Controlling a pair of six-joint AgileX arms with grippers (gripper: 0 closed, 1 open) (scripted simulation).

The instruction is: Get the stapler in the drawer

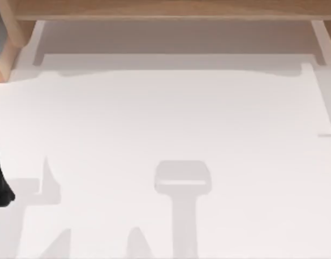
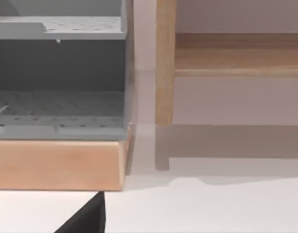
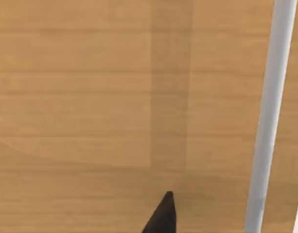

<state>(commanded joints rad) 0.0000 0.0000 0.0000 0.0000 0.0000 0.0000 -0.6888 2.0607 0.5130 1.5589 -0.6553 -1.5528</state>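
Left arm (image 1: 0, 186) sitting at table's (image 1: 170, 118) left edge, well short of wooden shelf (image 1: 170, 9); grip state: cannot tell. Right gripper's fingertip (image 3: 163, 216) facing wood panel (image 3: 90, 97) close up; likewise cannot tell. Stapler location unclear. Risk: fingertip scraping panel if advancing blind.

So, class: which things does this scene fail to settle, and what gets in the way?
- Left arm: the top view's left edge cuts off the black shape, so its jaws cannot be read.
- Right arm's jaws: the right wrist view's lower edge cuts off the black tapering tip before the pale wooden panel.
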